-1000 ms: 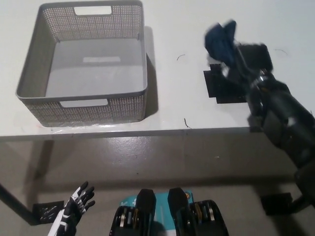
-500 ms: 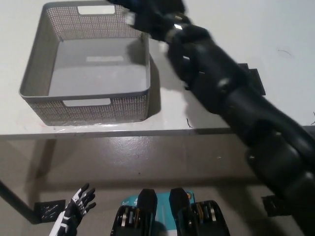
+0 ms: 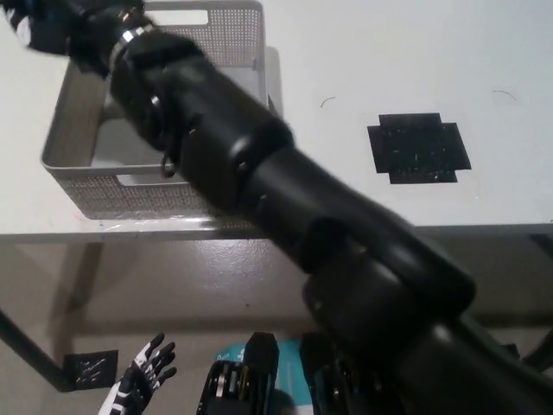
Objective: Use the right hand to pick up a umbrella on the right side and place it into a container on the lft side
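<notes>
- Closest to me, at about 7 o'clock, my white left hand (image 3: 143, 380) rests low below the bench edge. Its fingers are released and spread, grasping nothing, and it sits where it was a second ago.
- My black right arm (image 3: 285, 199) now runs the whole diagonal, from 5 o'clock up to 11 o'clock. A second ago it was only over the right side of the bench (image 3: 363, 52), so it has swung fully across to the left.
- At 2 o'clock the black patch (image 3: 419, 149) on the bench lies bare. A second ago the dark blue umbrella was lifted just above that spot, in my grasp.
- At 10 o'clock the grey mesh container (image 3: 130, 194) stands on the bench with my arm crossing over its right half. What I can see of its floor — a strip near the left wall — shows no umbrella.
- Farthest off, at 11 o'clock, my right hand (image 3: 60, 26) is a dark blur at the picture's corner, above the container's far left rim. Whether it is clenched on anything I cannot tell.
- The umbrella itself I cannot make out — it is off the top-left corner, and I judge it is in that blurred hand. If so, the carry looks overshot, and the hand would need to come back over the container's middle before letting go.
</notes>
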